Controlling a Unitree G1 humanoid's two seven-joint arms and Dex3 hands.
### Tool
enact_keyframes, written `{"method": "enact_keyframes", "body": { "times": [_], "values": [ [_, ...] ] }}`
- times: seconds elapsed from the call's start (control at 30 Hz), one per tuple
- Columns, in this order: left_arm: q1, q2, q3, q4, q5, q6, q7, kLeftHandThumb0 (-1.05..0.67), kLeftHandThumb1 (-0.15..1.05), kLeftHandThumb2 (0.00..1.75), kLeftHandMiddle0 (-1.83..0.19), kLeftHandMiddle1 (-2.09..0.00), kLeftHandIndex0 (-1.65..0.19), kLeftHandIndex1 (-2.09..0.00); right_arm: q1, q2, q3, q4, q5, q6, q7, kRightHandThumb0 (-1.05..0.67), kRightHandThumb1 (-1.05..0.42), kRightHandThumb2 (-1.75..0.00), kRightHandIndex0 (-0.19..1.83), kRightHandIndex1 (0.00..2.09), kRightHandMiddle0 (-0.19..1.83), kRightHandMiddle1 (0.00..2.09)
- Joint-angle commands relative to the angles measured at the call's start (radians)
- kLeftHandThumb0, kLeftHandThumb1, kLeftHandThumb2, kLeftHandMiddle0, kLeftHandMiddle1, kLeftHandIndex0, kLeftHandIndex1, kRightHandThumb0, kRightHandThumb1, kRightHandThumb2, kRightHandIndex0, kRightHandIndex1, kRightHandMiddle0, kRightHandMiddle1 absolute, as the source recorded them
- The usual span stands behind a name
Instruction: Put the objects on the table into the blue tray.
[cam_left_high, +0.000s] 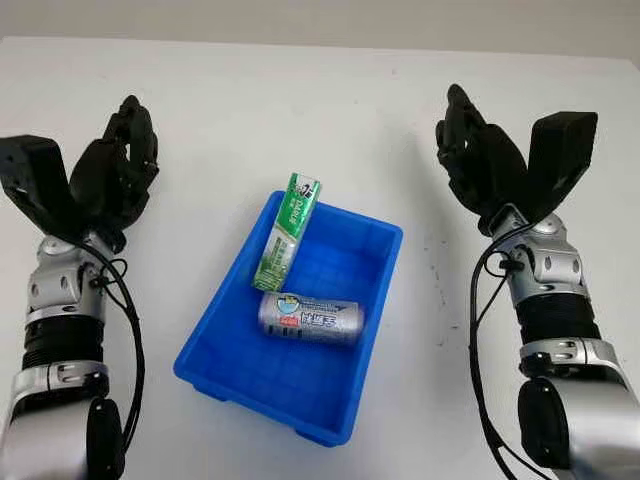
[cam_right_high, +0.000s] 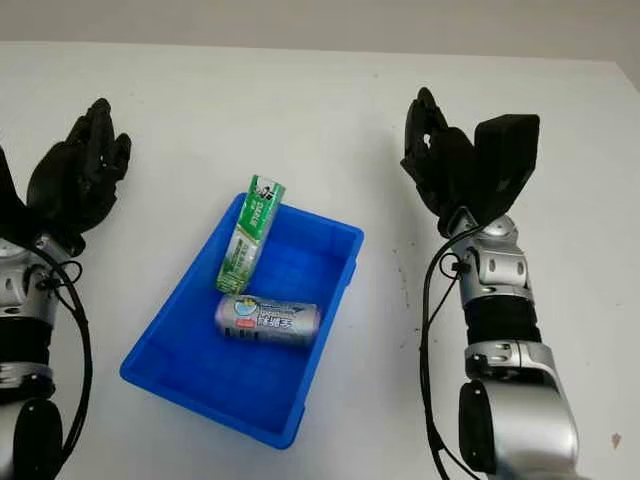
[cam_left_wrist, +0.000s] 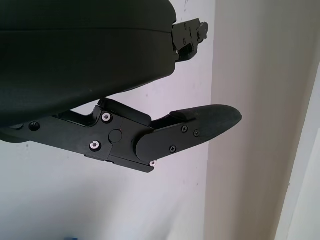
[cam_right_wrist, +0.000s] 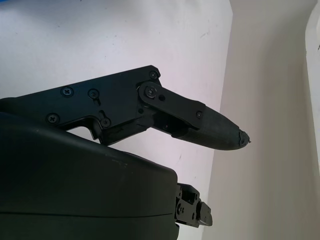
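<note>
Left hand (cam_left_high: 112, 170) open, raised above the white table (cam_left_high: 250, 110). Between both hands, well apart from each: blue tray (cam_left_high: 230, 370) holding a green toothpaste box (cam_left_high: 286, 232), leaning on the rim, and a silver can (cam_left_high: 310, 319) lying flat. Right hand (cam_left_high: 500, 165) open, raised.

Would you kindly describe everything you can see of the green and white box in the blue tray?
The green and white box is a long, slim carton, seemingly printed cardboard, with green and white areas along its length bearing lettering too small to read. It stands tilted inside the blue tray, its upper end leaning on the tray's far rim and sticking out above it, its lower end down on the tray floor close to the silver can; contact between them cannot be told. No hand touches it.
</note>
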Motion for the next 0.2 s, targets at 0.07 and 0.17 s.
{"method": "enact_keyframes", "body": {
  "times": [0.07,0.17],
  "values": [
    [-0.002,-0.011,-0.004,0.026,-0.011,-0.041,-0.011,-0.78,1.05,0.72,0.19,0.0,0.19,0.0,-0.011,0.009,-0.005,0.018,-0.003,-0.037,-0.004,-0.75,-1.05,-0.81,-0.19,0.0,-0.19,0.0],
    [-0.007,-0.01,-0.012,0.038,-0.009,-0.047,-0.02,-0.81,1.05,0.68,0.19,0.0,0.19,0.0,-0.003,0.018,-0.009,0.014,0.005,-0.041,-0.007,-0.75,-1.05,-0.81,-0.19,0.0,-0.19,0.0]
  ]
}}
